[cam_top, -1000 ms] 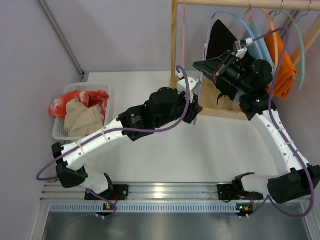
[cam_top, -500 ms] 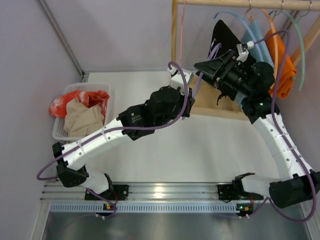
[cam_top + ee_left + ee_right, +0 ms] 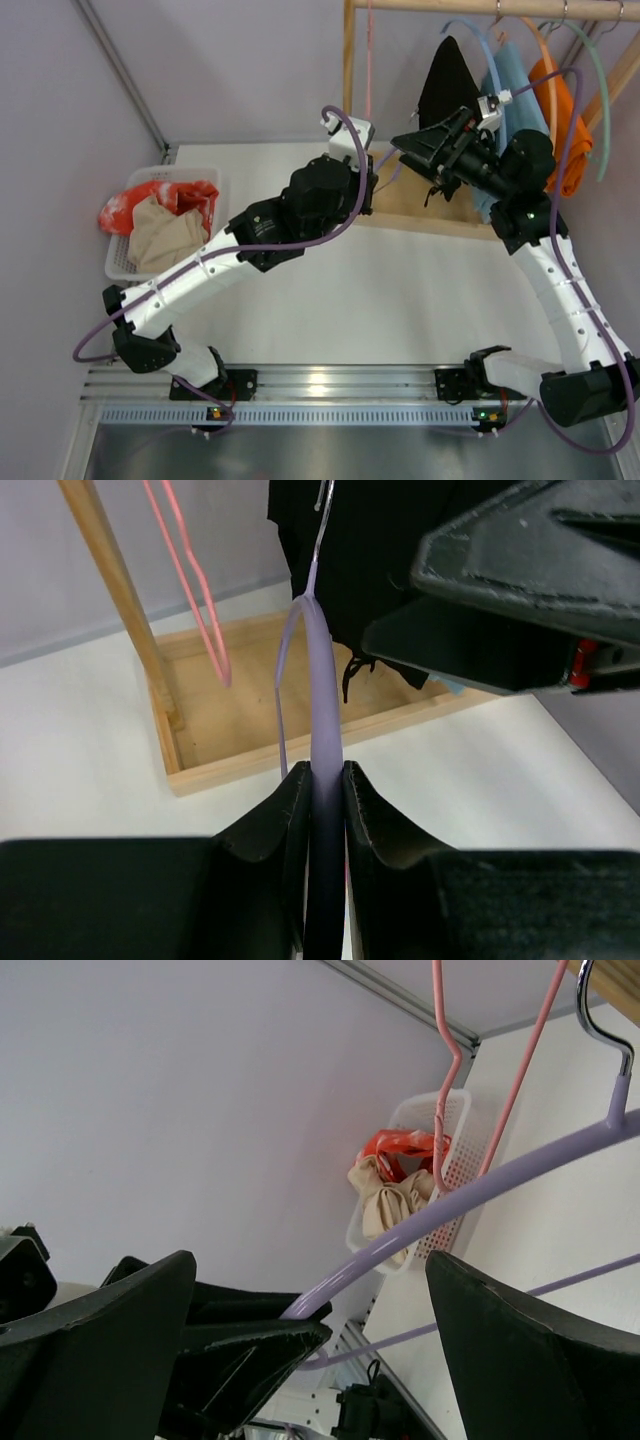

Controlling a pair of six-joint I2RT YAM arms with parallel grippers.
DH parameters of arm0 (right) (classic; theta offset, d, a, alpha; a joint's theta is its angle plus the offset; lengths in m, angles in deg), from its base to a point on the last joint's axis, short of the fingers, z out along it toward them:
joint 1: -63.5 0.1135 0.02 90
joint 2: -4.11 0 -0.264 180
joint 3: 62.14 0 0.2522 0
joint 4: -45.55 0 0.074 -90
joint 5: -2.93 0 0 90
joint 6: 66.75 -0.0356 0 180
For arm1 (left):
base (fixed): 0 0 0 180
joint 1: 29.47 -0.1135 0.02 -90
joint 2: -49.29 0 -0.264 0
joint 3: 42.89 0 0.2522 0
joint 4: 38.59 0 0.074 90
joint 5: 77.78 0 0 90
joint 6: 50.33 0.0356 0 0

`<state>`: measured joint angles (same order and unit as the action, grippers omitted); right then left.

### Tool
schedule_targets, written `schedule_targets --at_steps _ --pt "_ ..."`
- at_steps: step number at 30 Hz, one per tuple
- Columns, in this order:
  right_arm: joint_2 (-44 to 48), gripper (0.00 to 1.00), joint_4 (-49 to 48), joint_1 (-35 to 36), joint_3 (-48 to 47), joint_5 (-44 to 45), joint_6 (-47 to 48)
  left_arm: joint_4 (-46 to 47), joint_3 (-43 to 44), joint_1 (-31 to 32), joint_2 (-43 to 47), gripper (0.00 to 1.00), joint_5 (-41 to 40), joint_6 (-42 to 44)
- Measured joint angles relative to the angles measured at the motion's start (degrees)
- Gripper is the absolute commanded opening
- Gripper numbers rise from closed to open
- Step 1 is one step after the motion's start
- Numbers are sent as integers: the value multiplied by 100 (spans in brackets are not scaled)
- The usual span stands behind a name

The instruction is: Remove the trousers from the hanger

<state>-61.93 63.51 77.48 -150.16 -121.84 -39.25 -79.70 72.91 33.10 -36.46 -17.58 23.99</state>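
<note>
The left fingers (image 3: pixel 285 820) pinch the bare hanger (image 3: pixel 322 680), its rod running straight away from them and between the right fingers (image 3: pixel 540 1350), which stand spread wide, while the trousers (image 3: pixel 163 240) lie in the basket (image 3: pixel 116 262) well left of the hanger.

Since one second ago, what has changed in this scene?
The right pincer opened and let go of the hanger. The left arm carried it toward the rack. Unchanged: left pincer shut on the hanger, trousers in the basket.

Black garment (image 3: pixel 447 85) close behind hanger (image 3: pixel 325 700)
</note>
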Motion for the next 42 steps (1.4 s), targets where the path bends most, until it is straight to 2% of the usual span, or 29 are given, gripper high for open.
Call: schedule_targets --at_steps 12,18,27,32,36,42 --pt "146 99 35 -39 74 -85 109 339 302 -260 -11 0 -136 750" --pt "271 99 52 -103 74 -116 197 1012 1139 -260 -219 0 -247 1320" --pt "560 99 127 -588 74 -295 203 1851 1714 -260 -625 0 -442 1928" --pt "632 99 146 -824 74 -444 199 2291 1742 -262 -831 0 -549 2347" --pt "643 99 146 -935 74 -533 195 2387 1740 -358 -931 0 -586 2415" --pt "643 99 155 -1038 79 -612 190 2391 1746 -774 -1051 0 -608 2044"
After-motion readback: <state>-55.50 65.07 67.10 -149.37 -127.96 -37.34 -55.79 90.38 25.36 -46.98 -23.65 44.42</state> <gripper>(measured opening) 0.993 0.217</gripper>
